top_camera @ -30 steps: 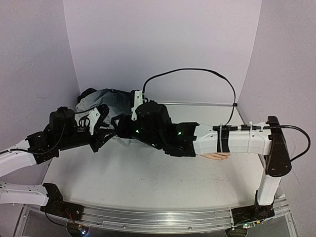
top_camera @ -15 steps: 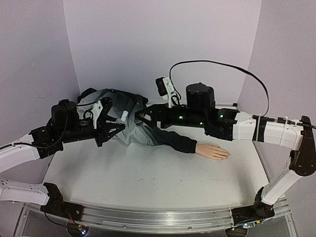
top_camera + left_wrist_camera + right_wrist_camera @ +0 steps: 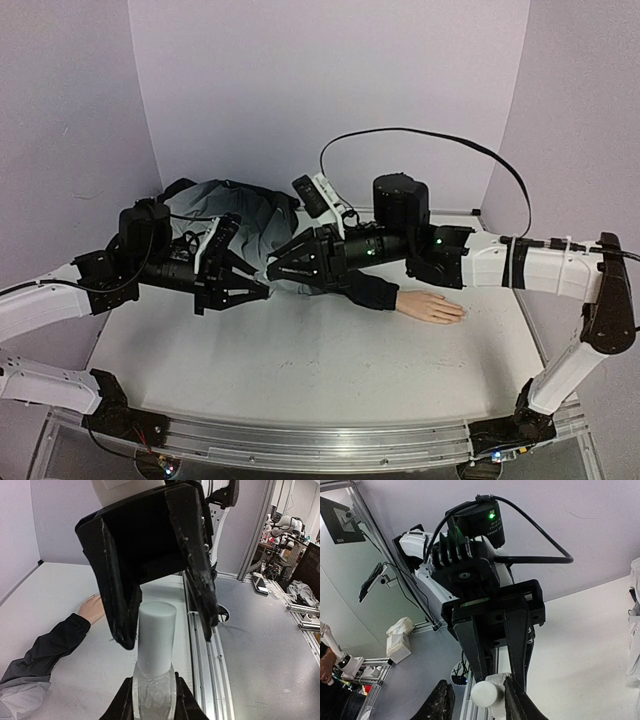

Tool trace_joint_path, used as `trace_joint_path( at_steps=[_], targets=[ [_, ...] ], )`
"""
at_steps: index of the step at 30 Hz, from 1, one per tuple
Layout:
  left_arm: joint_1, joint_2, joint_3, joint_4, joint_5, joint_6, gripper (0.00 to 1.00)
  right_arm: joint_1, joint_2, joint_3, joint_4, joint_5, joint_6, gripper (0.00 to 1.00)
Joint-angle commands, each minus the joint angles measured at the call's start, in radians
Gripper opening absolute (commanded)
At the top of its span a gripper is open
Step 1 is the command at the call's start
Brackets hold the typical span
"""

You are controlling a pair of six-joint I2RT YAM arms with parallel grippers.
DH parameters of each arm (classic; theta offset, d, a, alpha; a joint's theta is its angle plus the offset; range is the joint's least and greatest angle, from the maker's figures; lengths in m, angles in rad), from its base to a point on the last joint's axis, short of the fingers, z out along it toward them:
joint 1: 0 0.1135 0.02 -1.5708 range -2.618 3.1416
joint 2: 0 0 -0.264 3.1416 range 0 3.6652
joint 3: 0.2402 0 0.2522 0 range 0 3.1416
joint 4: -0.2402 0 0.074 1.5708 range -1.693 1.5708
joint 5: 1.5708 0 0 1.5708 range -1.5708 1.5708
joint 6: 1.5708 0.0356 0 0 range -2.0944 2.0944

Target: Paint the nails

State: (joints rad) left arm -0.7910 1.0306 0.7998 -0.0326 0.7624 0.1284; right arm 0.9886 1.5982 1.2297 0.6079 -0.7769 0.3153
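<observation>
Over on the left, the left gripper (image 3: 153,705) has its jaws closed tight on the glass body of a small bottle (image 3: 153,687) and holds it upright above the table (image 3: 300,360). The glass looks pale and cloudy, and I can't tell what is inside. A tall white cap (image 3: 156,630) sits on the neck.

Facing it from the other side, the right gripper (image 3: 479,700) reaches across with its jaws parted. One black finger is on each side of the cap: one just beside it, the other clearly apart, so it isn't gripping anything.

Behind the two grippers a grey jacket (image 3: 225,205) lies bunched at the back wall. Its sleeve (image 3: 365,290) runs out to the right along the table.

The mannequin hand (image 3: 432,306) sticks out of the cuff and lies flat, right of centre, well apart from the bottle. The nails (image 3: 456,315) are at its fingertips, pointing right, too small from here to see singly.
</observation>
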Motion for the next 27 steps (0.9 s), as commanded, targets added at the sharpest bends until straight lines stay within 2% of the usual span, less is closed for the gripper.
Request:
trace_joint_path(
  at_steps=[1, 7, 14, 19, 23, 27],
  targets=[
    [0.001, -0.01, 0.064, 0.051, 0.064, -0.014, 0.0, 0.001, 0.022, 0.054, 0.094, -0.098, 0.011, 0.36],
    [0.001, -0.008, 0.065, 0.051, 0.077, -0.017, 0.0, 0.002, 0.057, 0.088, 0.108, -0.122, 0.024, 0.29],
    [0.0, -0.01, 0.064, 0.051, 0.07, -0.015, 0.0, 0.002, 0.061, 0.098, 0.126, -0.105, 0.04, 0.28],
    [0.001, -0.016, 0.064, 0.051, 0.043, -0.019, 0.0, 0.008, 0.076, 0.097, 0.129, -0.096, 0.05, 0.14],
    [0.001, -0.034, 0.06, 0.051, -0.093, -0.047, 0.0, 0.019, 0.095, 0.094, 0.129, -0.048, 0.064, 0.01],
    [0.002, -0.074, 0.034, 0.076, -0.266, -0.069, 0.0, 0.034, 0.118, 0.074, 0.138, 0.043, 0.094, 0.0]
  ],
)
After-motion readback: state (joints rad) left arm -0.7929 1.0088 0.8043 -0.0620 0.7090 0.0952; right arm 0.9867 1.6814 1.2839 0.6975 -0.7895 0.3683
